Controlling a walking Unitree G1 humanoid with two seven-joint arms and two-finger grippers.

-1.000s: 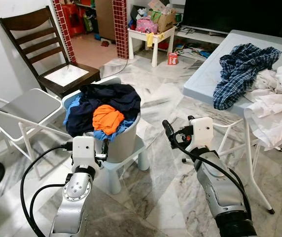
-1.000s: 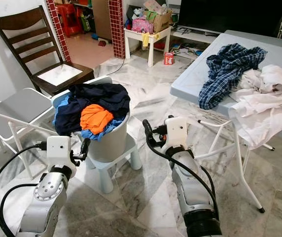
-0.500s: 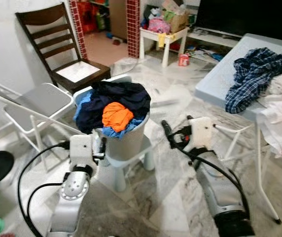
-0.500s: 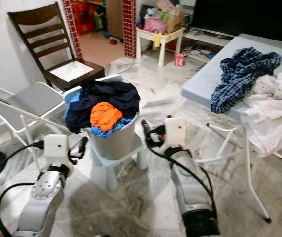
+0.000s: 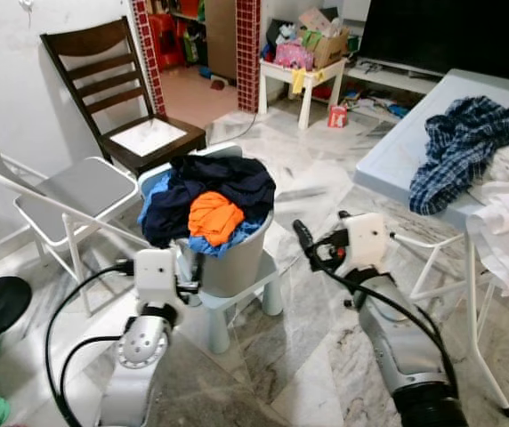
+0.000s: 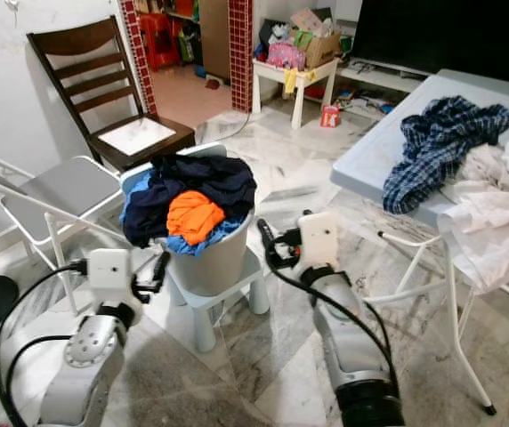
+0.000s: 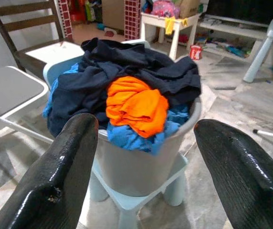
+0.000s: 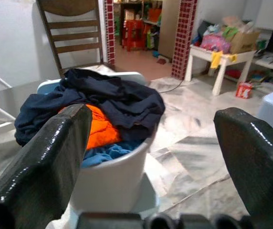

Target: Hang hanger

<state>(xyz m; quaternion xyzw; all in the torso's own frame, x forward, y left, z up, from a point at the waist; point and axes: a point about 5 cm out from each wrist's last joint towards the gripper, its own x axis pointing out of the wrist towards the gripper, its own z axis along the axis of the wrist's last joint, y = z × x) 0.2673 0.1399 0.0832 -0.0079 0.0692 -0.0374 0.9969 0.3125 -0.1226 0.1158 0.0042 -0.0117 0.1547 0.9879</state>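
1. Panning leftward since the earlier frames, the head camera now centres the laundry basket (image 5: 223,233) on its small stool (image 5: 241,302).
2. Left gripper (image 7: 146,167) and right gripper (image 8: 151,157) both hang spread wide and empty, flanking the basket at lower centre.
3. No hanger can be made out; likely step is searching, so the next move calls for locating one, perhaps near the table (image 5: 397,151) at right.

Home: laundry basket (image 5: 237,258), TV (image 5: 450,31).

Even, bright daylight; slightly blurred frames, soft shadows, glossy floor glare.
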